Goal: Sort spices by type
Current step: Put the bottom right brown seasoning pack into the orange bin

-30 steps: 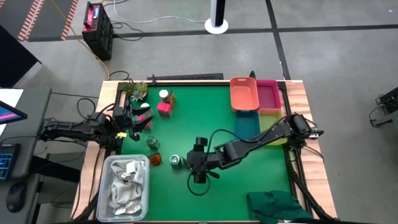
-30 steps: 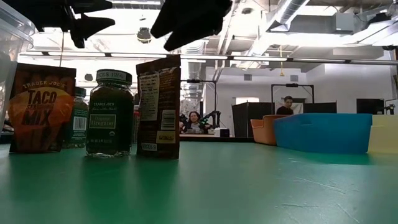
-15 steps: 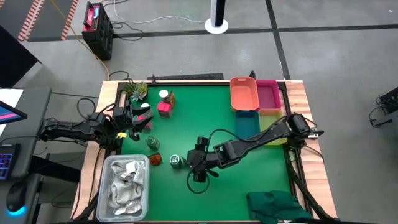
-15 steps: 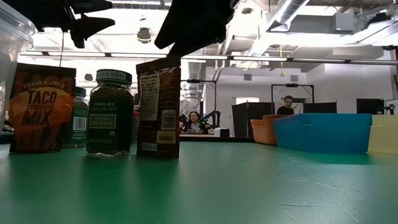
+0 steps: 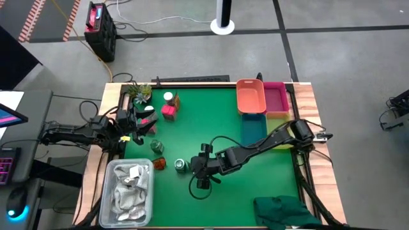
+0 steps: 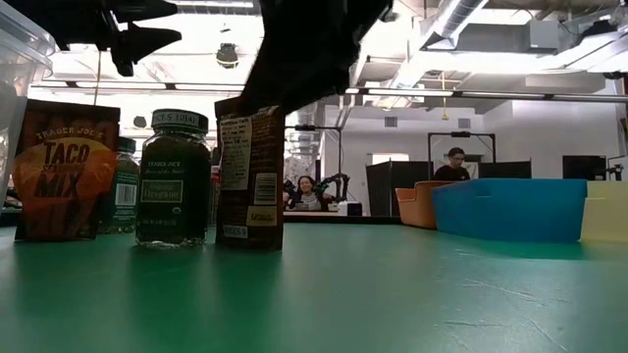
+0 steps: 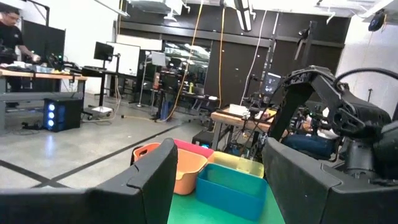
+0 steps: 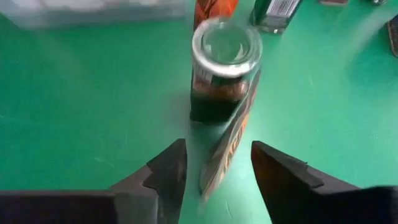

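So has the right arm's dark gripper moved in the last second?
Yes. In the low view the right gripper has come down slightly, closing on the silver-lidded spice jar.

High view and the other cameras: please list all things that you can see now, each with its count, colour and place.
table: one, green top, wooden edges
bins: four, orange, pink, blue, yellow; high view's upper right
pink-red boxes: two, upper left
white-capped jars: two, just above those boxes
dark jar: one, lower left
orange packet: one, lower left
silver-lidded jar: one, beside the packet
plant: one, green, upper left corner
tub: one, clear, holding white rags, lower left corner
cloth: one, dark green, lower right
left pincer: open, left side
right pincer: open, facing the silver-lidded jar
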